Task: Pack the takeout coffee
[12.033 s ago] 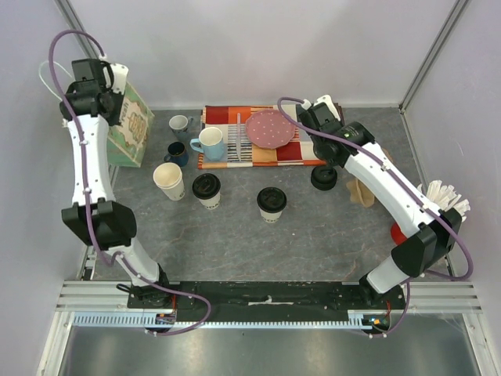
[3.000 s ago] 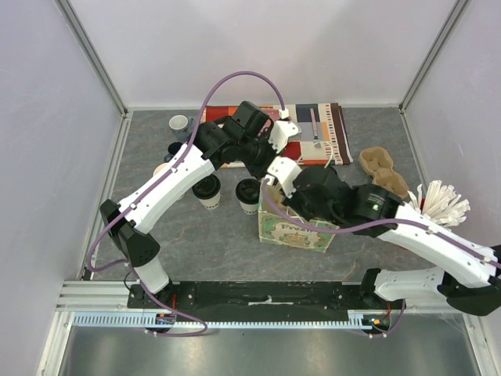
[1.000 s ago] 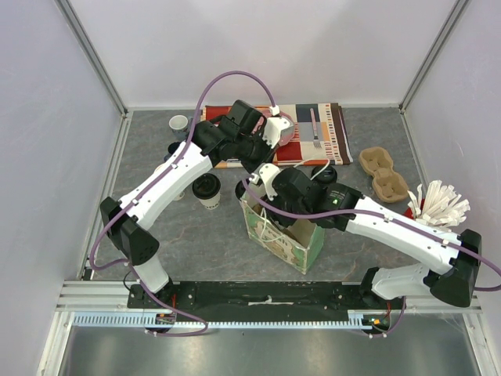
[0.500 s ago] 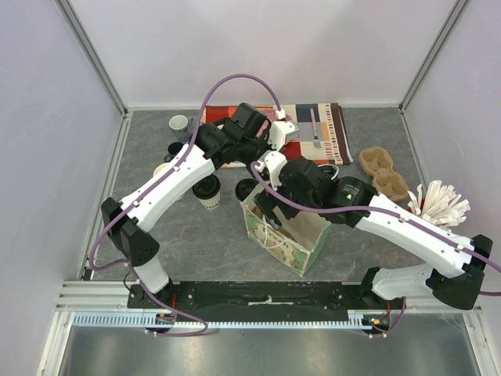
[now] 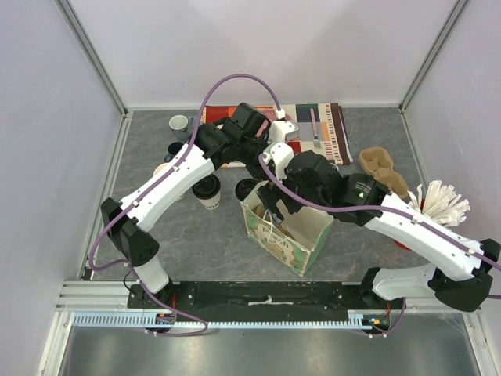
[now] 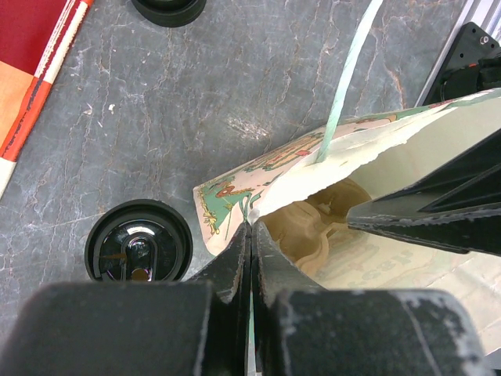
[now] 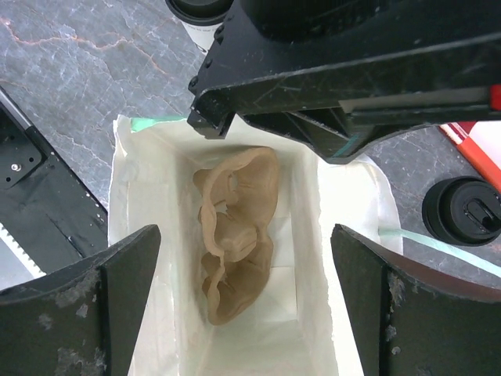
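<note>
Pinches the rim of the paper bag [image 6: 305, 153] between the closed fingers of the left gripper [image 6: 249, 235]. Holds the right gripper [image 7: 243, 239] spread wide over the bag's open mouth, gripping nothing, directly above a brown pulp cup carrier [image 7: 239, 211] lying on the bag's floor. Leaves one lidded coffee cup [image 6: 138, 240] standing on the grey table [image 5: 196, 243] just beside the bag's corner, and a second lidded cup [image 5: 207, 188] a little further left, both outside the bag.

A lab robot cell: plain white walls [image 5: 274, 55], aluminium frame posts [image 5: 92, 55], grey stone-look tabletop [image 5: 196, 243]
</note>
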You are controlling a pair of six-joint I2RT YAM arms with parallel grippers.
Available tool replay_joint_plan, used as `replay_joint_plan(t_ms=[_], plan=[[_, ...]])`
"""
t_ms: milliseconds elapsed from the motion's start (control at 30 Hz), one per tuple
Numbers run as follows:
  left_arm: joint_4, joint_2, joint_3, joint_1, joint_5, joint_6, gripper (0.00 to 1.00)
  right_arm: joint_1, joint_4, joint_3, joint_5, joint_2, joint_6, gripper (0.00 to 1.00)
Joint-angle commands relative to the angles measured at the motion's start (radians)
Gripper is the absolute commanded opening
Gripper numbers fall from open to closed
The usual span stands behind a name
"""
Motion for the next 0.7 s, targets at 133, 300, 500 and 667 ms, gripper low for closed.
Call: replay_joint_plan(t_ms=[133, 300, 500, 667], plan=[[0.008, -0.042, -0.008, -0.001, 0.016, -0.017, 0.02, -0.004, -0.028, 0.076, 0.007, -0.037, -0.004, 0.98], [0.008, -0.042, -0.008, -0.001, 0.016, -0.017, 0.02, -0.002, -0.029, 0.088, -0.019, -0.035, -0.004, 0.98], [0.008, -0.042, -0.008, -0.001, 0.013, -0.014, 0.02, -0.004, -0.029, 0.111, -0.024, -0.040, -0.006, 0.98], [0.007, -0.045, -0.011, -0.002, 0.008, -0.015, 0.02, -0.005, -0.046, 0.128, -0.021, -0.038, 0.026, 0.98]])
